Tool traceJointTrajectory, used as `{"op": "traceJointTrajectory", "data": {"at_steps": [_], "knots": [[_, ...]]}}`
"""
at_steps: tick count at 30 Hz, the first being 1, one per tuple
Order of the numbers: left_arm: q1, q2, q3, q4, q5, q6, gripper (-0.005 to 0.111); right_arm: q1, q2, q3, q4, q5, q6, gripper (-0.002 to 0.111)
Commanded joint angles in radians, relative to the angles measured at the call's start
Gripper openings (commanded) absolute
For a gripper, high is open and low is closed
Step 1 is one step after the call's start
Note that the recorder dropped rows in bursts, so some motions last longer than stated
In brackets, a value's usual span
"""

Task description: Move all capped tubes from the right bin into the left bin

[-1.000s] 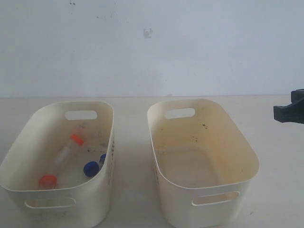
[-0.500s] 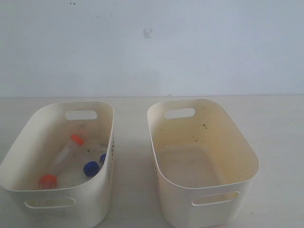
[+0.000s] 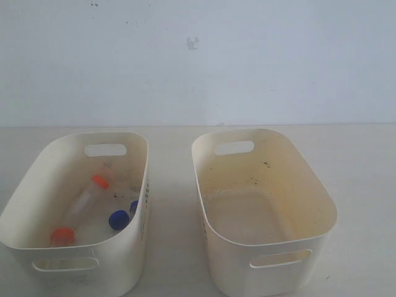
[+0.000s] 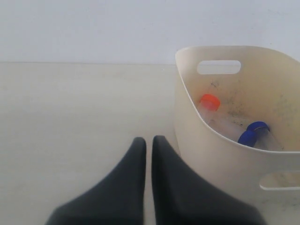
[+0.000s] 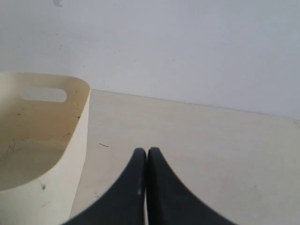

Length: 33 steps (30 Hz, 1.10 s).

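- The capped tubes (image 3: 87,197), small clear plastic cylinders with round red-orange or blue screw caps, all lie in the left bin (image 3: 43,179), a cream oval plastic tub with slot handles and a grey, speckled floor.
- Two red-orange caps and two blue caps show there. The near wall hides part of the floor, so the count may be short.
- The right bin (image 3: 300,179), the yellower twin tub, shows a bare floor with no tube on it. By the look of it, the move is done.
- A tube of this kind is probably light and stiff, with a smooth barrel that may roll or slip.
- The surest hold would likely be across the barrel just under the cap, where the wider cap stops it sliding out.
- The left gripper (image 4: 148,144) hangs over the pale table (image 4: 70,117) just beside the left bin's outer wall. Its dark fingers are drawn together to a thin slit, holding and touching nothing.
- The right gripper (image 5: 143,154) sits near the right bin's outer wall, fingers pressed together and empty.
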Motion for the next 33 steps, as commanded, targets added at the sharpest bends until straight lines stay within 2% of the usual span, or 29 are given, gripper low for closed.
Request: {"op": "traceJointTrajectory", "data": {"at_steps": [1, 12, 33], "knots": [[0.005, -0.004, 0.003, -0.004, -0.003, 0.002, 0.004, -0.032, -0.127, 0.046, 0.000, 0.015, 0.058, 0.000], [0.005, -0.004, 0.003, -0.004, -0.003, 0.002, 0.004, -0.050, -0.374, 0.046, 0.001, 0.456, 0.095, 0.000], [0.005, -0.004, 0.003, -0.004, -0.003, 0.002, 0.004, -0.050, -0.374, 0.046, 0.015, 0.463, 0.113, 0.000]]}}
